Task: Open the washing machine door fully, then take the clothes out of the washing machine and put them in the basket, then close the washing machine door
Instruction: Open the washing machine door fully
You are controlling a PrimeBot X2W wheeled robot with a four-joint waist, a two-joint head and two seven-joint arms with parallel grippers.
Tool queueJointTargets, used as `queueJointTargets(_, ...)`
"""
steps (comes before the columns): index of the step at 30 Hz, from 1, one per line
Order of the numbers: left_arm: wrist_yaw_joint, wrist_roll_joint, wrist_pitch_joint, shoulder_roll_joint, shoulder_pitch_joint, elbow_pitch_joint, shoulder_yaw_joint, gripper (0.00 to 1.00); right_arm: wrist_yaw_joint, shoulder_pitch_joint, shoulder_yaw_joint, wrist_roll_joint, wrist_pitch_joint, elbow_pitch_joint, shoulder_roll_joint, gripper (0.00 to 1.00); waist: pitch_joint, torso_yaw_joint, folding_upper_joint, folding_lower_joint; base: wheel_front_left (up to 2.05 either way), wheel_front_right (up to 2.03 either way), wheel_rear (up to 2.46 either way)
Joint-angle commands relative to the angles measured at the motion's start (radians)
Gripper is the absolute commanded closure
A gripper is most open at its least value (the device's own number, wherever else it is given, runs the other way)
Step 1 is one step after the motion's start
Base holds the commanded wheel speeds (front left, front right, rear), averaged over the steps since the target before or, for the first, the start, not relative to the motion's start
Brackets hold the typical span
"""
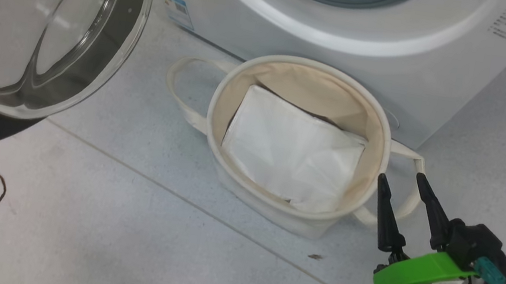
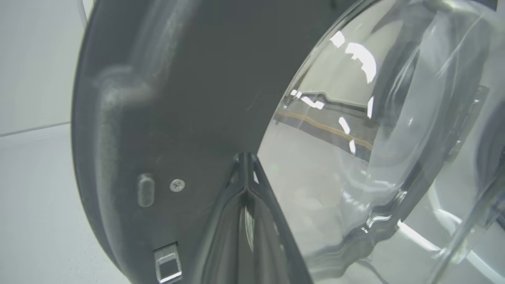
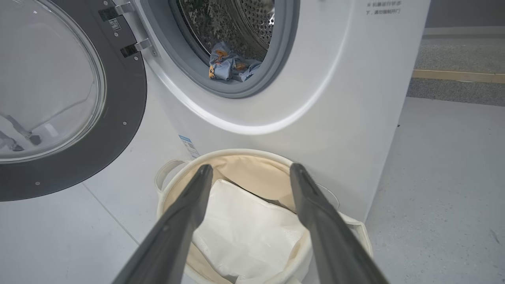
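Your left gripper (image 2: pixel 244 157), fingers pressed together, meets the washing machine door (image 2: pixel 158 98) on the left; a slip there could let it swing back. Your right gripper (image 1: pixel 401 175) hovers with fingers spread by the basket (image 1: pixel 214 105); the clothes (image 3: pixel 229 65) lie just inside the washing machine (image 3: pixel 335 98).

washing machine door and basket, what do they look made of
Washing machine door: dark rim looks like smooth plastic; bulging clear centre, probably glass, throws sharp reflections. Basket: matt cream cloth, likely canvas, with soft walls and stitched rim.
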Motion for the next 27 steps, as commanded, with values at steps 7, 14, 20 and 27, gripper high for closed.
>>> queueJointTargets(7,-0.038,0.077,-0.005,-0.011,0.052,-0.119,-0.004,1.0,0.0,-0.016,0.022,0.039,-0.012,-0.059,0.015,0.0,-0.062,-0.018,0.0,0.0,0.0,0.0,0.0)
queueJointTargets(14,-0.071,0.103,-0.005,-0.05,0.118,-0.218,-0.098,1.0,0.0,-0.01,0.031,0.076,-0.012,-0.079,0.019,0.0,-0.119,-0.045,0.0,0.0,0.0,0.0,0.0)
queueJointTargets(20,-0.134,0.06,-0.005,-0.064,0.185,-0.251,-0.262,1.0,0.0,0.015,0.044,0.125,-0.012,-0.122,0.02,0.0,-0.17,-0.076,0.0,0.0,0.0,0.0,0.0)
queueJointTargets(27,-0.142,0.004,-0.005,-0.065,0.237,-0.267,-0.477,1.0,0.0,0.044,0.063,0.15,-0.012,-0.164,0.02,0.0,-0.202,-0.117,0.0,0.0,0.0,0.0,0.0)
